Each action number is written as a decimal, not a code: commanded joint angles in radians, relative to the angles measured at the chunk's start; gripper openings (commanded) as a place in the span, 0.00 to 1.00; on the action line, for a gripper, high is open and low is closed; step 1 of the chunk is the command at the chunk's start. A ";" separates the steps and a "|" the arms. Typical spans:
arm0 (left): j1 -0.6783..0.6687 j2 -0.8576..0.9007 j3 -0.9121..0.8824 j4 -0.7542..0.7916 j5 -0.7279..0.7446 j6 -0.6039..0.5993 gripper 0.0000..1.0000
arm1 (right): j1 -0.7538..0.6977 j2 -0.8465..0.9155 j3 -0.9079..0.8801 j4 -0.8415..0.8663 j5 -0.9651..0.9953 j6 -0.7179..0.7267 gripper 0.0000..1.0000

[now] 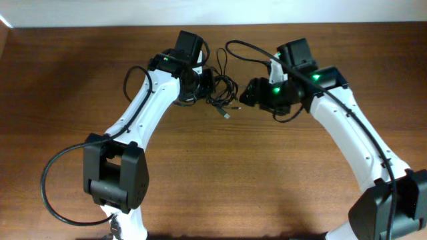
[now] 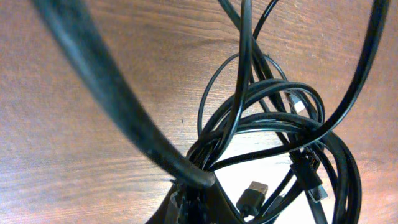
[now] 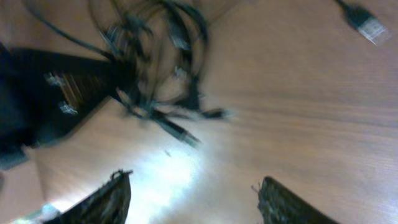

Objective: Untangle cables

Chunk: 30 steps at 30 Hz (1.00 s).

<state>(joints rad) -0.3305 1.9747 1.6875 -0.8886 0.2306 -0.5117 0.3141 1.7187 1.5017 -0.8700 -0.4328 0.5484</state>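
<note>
Cables: a black bunch of cables point(image 1: 222, 89) hangs from the left gripper above the table's far middle, between the two wrists. The loops overlap and several strands cross at one crowded centre.
Left gripper: the left gripper point(image 2: 191, 202) looks closed, pinching strands at the near edge of the bunch. The loops fan out from the pinch.
Right gripper: the right gripper point(image 3: 193, 202) has its fingers apart with nothing between them. It hangs over bare wood just short of the bunch. This view is blurred.
Loose end: a silver-tipped plug point(image 1: 227, 115) sits clear of the bunch on a short tail, on the side toward the arm bases. Best candidate to pull.
Other end: a black plug point(image 2: 252, 196) sits inside the loops near the left pinch. It is buried, so not first.
Step in hand (judged): left anchors the bunch, right goes in to take one strand.
How to do it well: grip the tail close behind the silver-tipped plug, never the mass. Close on a single strand. Draw away from the left pinch, slowly, watching whether the loops open or tighten.
Risk: pulling through the crossing would cinch the loops. If the whole bunch drags, let go and pick another strand.
Unclear: whether the thick blurred cord point(image 2: 106, 93) across the left wrist view belongs to the bunch or to the arm.
</note>
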 commanded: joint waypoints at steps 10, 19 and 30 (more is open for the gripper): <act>0.024 -0.021 0.016 -0.003 0.298 -0.252 0.00 | 0.079 0.120 0.013 0.238 0.040 0.193 0.52; 0.137 -0.021 0.016 0.080 0.305 -0.078 0.00 | 0.039 0.038 0.014 0.195 -0.096 0.066 0.04; 0.341 -0.089 0.019 0.304 0.774 0.110 0.00 | -0.002 -0.005 0.000 -0.136 0.052 -0.155 0.04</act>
<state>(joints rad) -0.1478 1.9644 1.6691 -0.6521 1.1057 -0.4690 0.3336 1.7397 1.5616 -0.9001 -0.4797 0.5072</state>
